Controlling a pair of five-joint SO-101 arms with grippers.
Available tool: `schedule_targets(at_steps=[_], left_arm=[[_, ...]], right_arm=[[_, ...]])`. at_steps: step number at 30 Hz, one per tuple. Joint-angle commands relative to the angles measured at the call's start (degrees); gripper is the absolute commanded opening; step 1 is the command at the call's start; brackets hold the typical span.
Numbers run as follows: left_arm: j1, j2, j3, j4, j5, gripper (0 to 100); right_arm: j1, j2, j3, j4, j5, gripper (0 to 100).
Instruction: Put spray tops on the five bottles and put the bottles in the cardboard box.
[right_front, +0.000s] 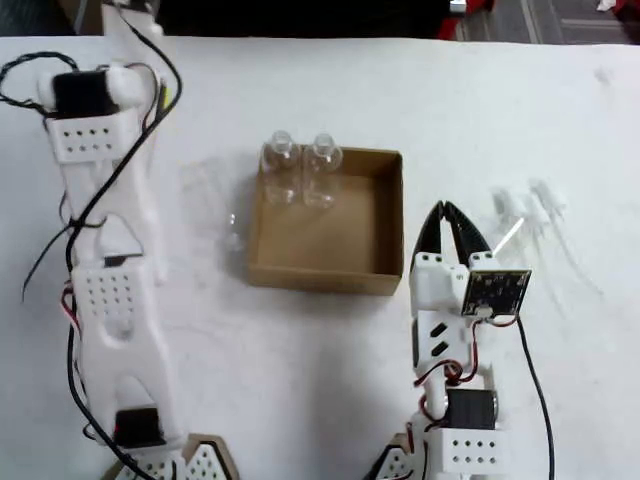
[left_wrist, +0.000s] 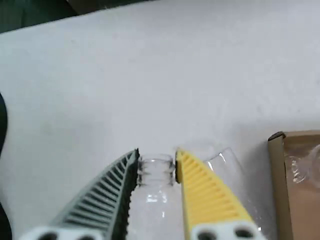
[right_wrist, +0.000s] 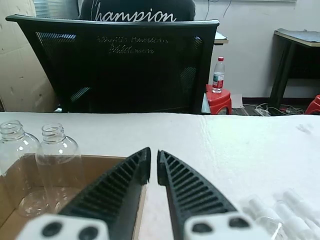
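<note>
Closed on the neck of an uncapped bottle (left_wrist: 156, 172) just beside the cardboard box (left_wrist: 278, 170), the left gripper (left_wrist: 157, 153) is risking a slip on smooth plastic, while the right gripper (right_wrist: 154, 152), almost shut and empty, is hovering near the spray tops (right_wrist: 272, 212).

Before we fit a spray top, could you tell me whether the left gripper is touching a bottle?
Touching. The left wrist view shows the left gripper shut on the bottle, both fingers against its neck.

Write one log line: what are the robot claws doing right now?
left claw: shut on bottle neck, no top | right claw: shut, empty, beside cardboard box | inside: two bottles, topless
</note>
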Motion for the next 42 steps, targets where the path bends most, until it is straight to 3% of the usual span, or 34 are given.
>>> schedule_targets(at_steps=[1,9,15,18,24,30,34,38,42], left_arm=[[2.9,-16.9,10.5,0.4,5.5,3],[10.7,-51.7,43.6,-0.7,7.9,3],[11.4,-70.6,66.5,-8.2,6.1,3],[11.6,-77.8,80.8,-14.9,9.6,3],[13.7,-91.7,103.3,-34.8,14.7,3],[25.5,-97.7,115.9,-47.6,14.7,3],[30.5,-97.7,120.9,-57.1,14.7,3],[35.3,-97.7,126.4,-66.1,14.6,3],[40.4,-97.6,128.4,-69.1,11.2,3]], right_arm=[[-0.5,0.0,0.4,0.2,0.8,2.2],[-0.5,0.0,0.4,0.1,0.8,2.2],[-0.9,0.0,0.2,0.0,0.8,2.2],[-6.1,-0.1,0.0,0.0,0.8,2.2],[-23.8,-0.1,0.1,0.1,0.8,2.2],[-29.6,-3.1,-3.7,2.0,0.8,1.7],[-33.5,-3.8,-14.1,12.6,0.2,1.7],[-42.9,-3.8,-22.3,27.0,0.2,1.7],[-47.6,-3.8,-23.0,29.8,0.6,1.7]])
